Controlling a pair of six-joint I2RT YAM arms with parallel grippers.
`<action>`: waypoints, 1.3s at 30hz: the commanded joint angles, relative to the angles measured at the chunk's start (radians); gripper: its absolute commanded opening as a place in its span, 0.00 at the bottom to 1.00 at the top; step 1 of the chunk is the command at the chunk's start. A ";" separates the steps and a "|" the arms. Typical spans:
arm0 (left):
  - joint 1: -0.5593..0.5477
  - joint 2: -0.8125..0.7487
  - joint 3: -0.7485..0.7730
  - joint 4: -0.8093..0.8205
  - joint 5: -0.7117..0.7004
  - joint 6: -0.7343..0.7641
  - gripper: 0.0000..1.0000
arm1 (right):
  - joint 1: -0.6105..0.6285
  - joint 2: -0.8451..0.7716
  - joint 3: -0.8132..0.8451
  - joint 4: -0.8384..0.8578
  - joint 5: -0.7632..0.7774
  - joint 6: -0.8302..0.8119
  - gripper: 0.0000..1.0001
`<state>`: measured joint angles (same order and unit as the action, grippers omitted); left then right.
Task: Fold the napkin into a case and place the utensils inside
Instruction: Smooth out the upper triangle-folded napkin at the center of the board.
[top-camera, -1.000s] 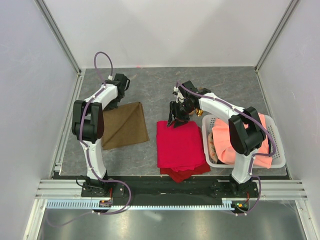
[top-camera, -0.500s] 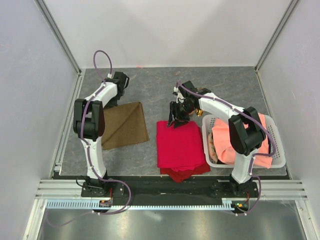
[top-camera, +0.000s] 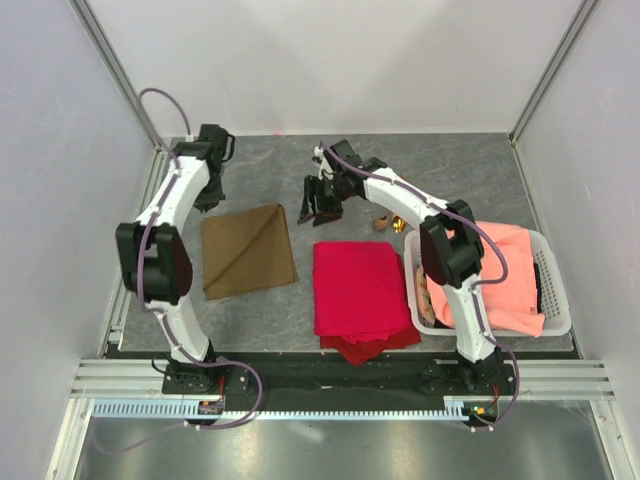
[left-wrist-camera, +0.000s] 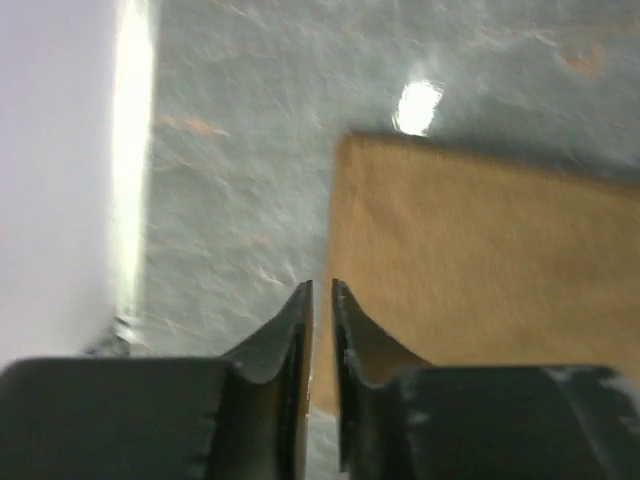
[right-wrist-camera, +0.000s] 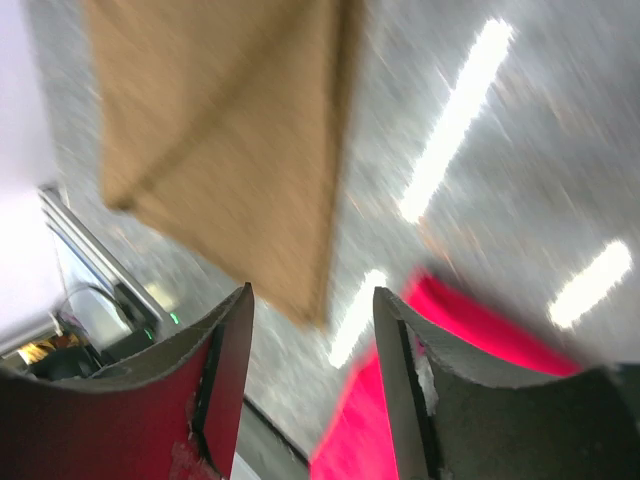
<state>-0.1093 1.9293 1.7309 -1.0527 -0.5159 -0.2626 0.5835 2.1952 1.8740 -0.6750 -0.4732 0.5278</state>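
Observation:
The olive-brown napkin (top-camera: 250, 250) lies flat on the grey table, folded with a diagonal crease, left of centre. My left gripper (top-camera: 209, 197) hovers just behind its back left corner. In the left wrist view the napkin (left-wrist-camera: 480, 270) lies to the right of that gripper (left-wrist-camera: 322, 290), whose jaws stand a narrow gap apart with nothing in them. My right gripper (top-camera: 318, 206) hangs open to the right of the napkin's back right corner. Its wrist view is blurred and shows the napkin (right-wrist-camera: 220, 130) beyond the empty gripper (right-wrist-camera: 312, 300). The gold utensils (top-camera: 392, 223) lie on the table right of that gripper. No case shows.
A folded red cloth (top-camera: 360, 290) lies at centre, seen also as the red cloth (right-wrist-camera: 450, 400) in the right wrist view. The white basket (top-camera: 556, 300) at the right holds a salmon-orange cloth (top-camera: 500, 270). Walls and rails close the table on three sides.
The left gripper rose near the napkin's back left corner. The right gripper left the red cloth's back edge and swung left toward the napkin, opening wider.

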 joint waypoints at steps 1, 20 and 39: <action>0.060 -0.234 -0.242 0.008 0.357 -0.159 0.09 | 0.038 0.125 0.196 0.132 -0.019 0.080 0.60; 0.322 -0.483 -0.743 0.178 0.680 -0.285 0.06 | 0.118 0.403 0.363 0.667 -0.061 0.436 0.20; 0.434 -0.440 -0.794 0.215 0.657 -0.349 0.02 | 0.101 0.437 0.301 0.721 -0.074 0.468 0.14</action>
<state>0.3111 1.4639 0.9489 -0.8585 0.1413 -0.5594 0.6918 2.6026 2.1788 -0.0120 -0.5274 0.9741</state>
